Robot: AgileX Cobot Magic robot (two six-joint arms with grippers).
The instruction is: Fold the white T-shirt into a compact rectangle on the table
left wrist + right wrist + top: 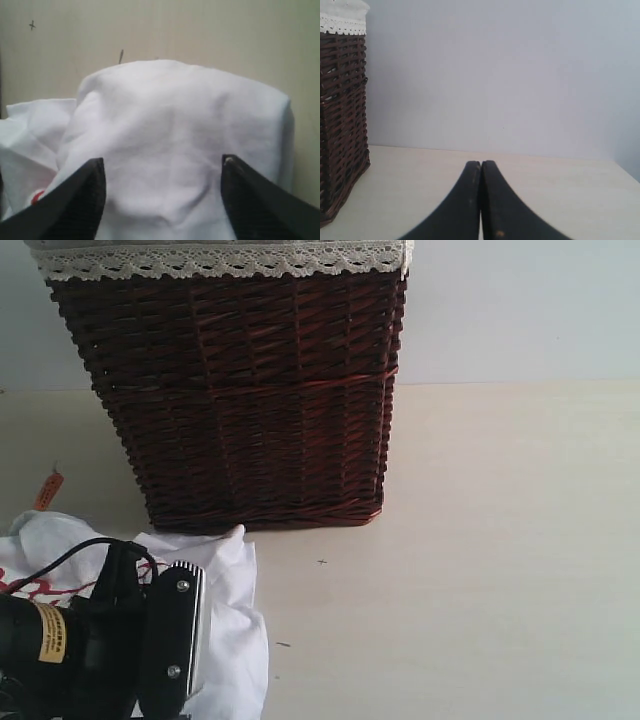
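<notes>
- The pale surface (500, 560) fills most of the exterior view. Its whole right half lies bare, so there is plenty of room to spread cloth.
- A tall brown wicker basket (240, 400) with a lace liner (220, 258) stands at the top centre of that frame. Its base is just behind the clothing.
- The white T-shirt (235, 610) sits bunched in the lower left corner on the surface, just in front of the basket. I see no flat panel or straight edge, and the sleeves and hem cannot be made out. By my reckoning the folding has barely begun: spreading out and every fold are left to do.
- The left arm (100, 640) covers much of the shirt in the exterior view, hiding its jaws. Only the left wrist view shows the left gripper's jaws. Its jaws stand wide apart around a rounded hump of cloth, and whether they touch it I cannot tell.
- The right gripper (481, 200) appears only in its own wrist view. Its jaws are pressed together on nothing, facing the wall (520, 75), with the basket's side at the frame's left edge.
- The red patch (38, 587) peeks out at the far left, and the orange tag (47, 490) pokes out just above it.
- A dark speck (322, 562) marks the surface near centre.
</notes>
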